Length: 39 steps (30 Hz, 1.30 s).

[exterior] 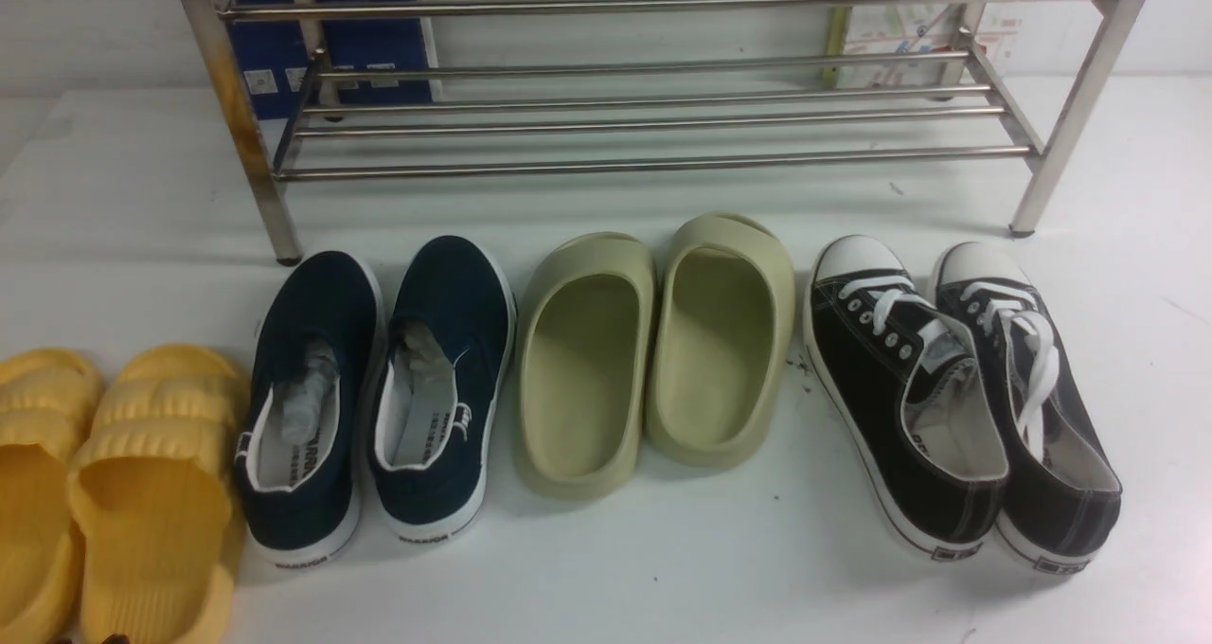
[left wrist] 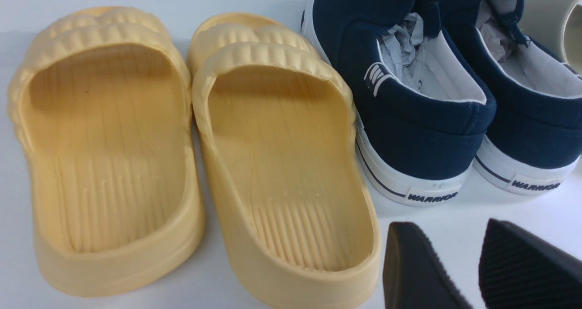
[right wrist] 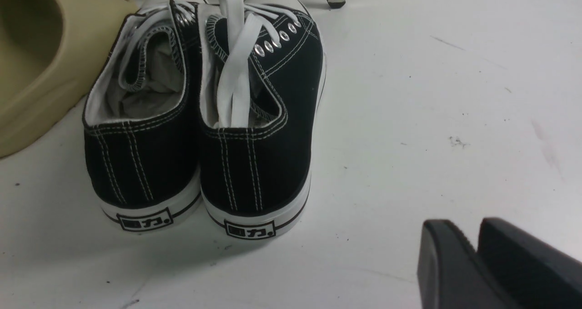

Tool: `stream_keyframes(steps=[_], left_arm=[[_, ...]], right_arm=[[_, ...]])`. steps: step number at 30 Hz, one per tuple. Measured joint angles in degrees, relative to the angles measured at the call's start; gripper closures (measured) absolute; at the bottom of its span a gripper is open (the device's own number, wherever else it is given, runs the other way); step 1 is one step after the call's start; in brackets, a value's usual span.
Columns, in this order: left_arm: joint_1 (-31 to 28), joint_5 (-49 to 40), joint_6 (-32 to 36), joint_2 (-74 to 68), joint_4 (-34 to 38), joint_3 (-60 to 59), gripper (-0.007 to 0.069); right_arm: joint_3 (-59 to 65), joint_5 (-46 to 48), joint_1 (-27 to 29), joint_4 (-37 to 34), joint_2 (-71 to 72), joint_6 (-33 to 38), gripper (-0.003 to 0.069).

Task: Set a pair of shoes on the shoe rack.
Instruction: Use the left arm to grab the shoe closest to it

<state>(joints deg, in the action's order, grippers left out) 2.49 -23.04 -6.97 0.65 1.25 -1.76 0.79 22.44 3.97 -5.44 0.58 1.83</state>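
1. Black ribbed fingers of my left gripper (left wrist: pixel 450 229) stand apart, bare desk showing between them. It holds nothing and sits low by the near edge, just behind the heels of the yellow slippers and navy shoes.
2. My right gripper (right wrist: pixel 461 231) has its two black fingers slightly apart, holding nothing. It is also by the near edge, off to the right-edge side of the black sneakers' heels.
3. All four pairs lie in one row across the white desk (exterior: pixel 663 568), heels toward the near edge and toes toward the far edge.
4. At the near left corner I see the yellow slippers (exterior: pixel 151 474): moulded foam with ribbed straps and grooved footbeds, side by side.
5. Just beside them are the navy shoes (exterior: pixel 431 388): canvas slip-ons with white soles and white lining. They have crumpled paper (left wrist: pixel 402 45) stuffed inside and "WARRIOR" on the heel tabs.
6. Mid-desk are the beige slides (exterior: pixel 587 369), smooth and thick-walled. The one nearer the right edge is set slightly farther back.
7. Toward the right edge are the black sneakers (exterior: pixel 909 398): canvas with white toe caps, laces and stitching. Their heels are swung toward the right edge.
8. Farther back stands the shoe rack (exterior: pixel 644 161), made of shiny metal rails, its front legs just beyond the toes.
9. Behind the rack, near the far edge, is a blue box (exterior: pixel 275 57).
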Motion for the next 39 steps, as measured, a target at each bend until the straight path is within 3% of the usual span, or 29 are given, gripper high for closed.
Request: stream_keyframes(steps=[9,15,16,18,19,20,24,28,31,32,33,35,37,39], left_arm=[[0.0,5.5,1.9,0.0,-2.6,0.0,0.0386],[0.0,30.3,0.7,0.0,-0.6,0.0,0.0386],[0.0,31.2,0.4,0.0,-0.4,0.0,0.0386],[0.0,46.6,-6.2,0.0,2.3,0.0,0.0386],[0.0,46.6,-6.2,0.0,2.5,0.0,0.0386],[0.0,57.0,-10.1,0.0,3.6,0.1,0.0386],[0.0,63.1,-13.9,-0.6,3.5,7.9,0.0386],[0.0,54.3,-16.3,-4.8,2.0,22.2,0.0386],[0.0,31.7,-24.0,-13.0,1.5,38.0,0.0386],[0.0,30.3,-24.4,-13.5,1.5,38.7,0.0386],[0.0,20.5,-26.9,-17.3,1.3,43.2,0.0386],[0.0,12.5,-27.7,-19.7,1.0,45.2,0.0386],[0.0,-4.1,-28.4,-26.8,-0.7,46.5,0.0386],[0.0,-11.4,-28.4,-30.8,-2.7,46.5,0.0386]], right_arm=[[0.0,0.0,0.0,0.0,0.0,0.0,0.0507],[0.0,0.0,0.0,0.0,0.0,0.0,0.0501],[0.0,0.0,0.0,0.0,0.0,0.0,0.0500],[0.0,0.0,0.0,0.0,0.0,0.0,0.0496],[0.0,0.0,0.0,0.0,0.0,0.0,0.0496],[0.0,0.0,0.0,0.0,0.0,0.0,0.0496],[0.0,0.0,0.0,0.0,0.0,0.0,0.0491],[0.0,0.0,0.0,0.0,0.0,0.0,0.0484],[0.0,0.0,0.0,0.0,0.0,0.0,0.0477],[0.0,0.0,0.0,0.0,0.0,0.0,0.0477],[0.0,0.0,0.0,0.0,0.0,0.0,0.0475],[0.0,0.0,0.0,0.0,0.0,0.0,0.0475],[0.0,0.0,0.0,0.0,0.0,0.0,0.0470],[0.0,0.0,0.0,0.0,0.0,0.0,0.0465]])
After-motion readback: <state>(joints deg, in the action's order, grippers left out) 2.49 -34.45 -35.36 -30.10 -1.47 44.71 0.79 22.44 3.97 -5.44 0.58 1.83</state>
